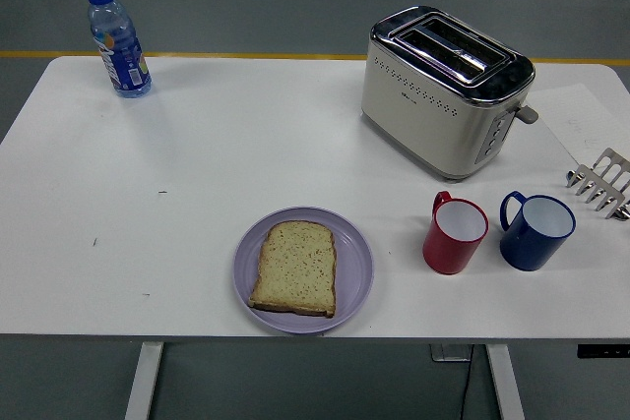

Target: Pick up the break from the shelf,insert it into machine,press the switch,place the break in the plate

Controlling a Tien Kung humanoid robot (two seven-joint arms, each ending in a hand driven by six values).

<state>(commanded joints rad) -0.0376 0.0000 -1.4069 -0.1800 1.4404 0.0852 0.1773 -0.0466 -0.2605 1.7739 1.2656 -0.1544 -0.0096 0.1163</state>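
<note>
Bread (294,267) is lying flat on the round lilac plate (356,261), which sits near the front edge of the white desk (217,145), roughly in the middle. Neither robot hand shows up anywhere in the head view, so there's no telling whether the fingers are apart or together. Off to the right of the plate there's a red mug (454,234) and just beside it a blue mug (535,230), both upright and looking empty inside. Behind the mugs stands the cream and chrome toaster (445,87), slots on top, lever on its right end. Metal rack (602,183) pokes in at the right edge, cut off by the frame. Way over at the far left corner stands a water bottle (117,41) with a blue cap.
</note>
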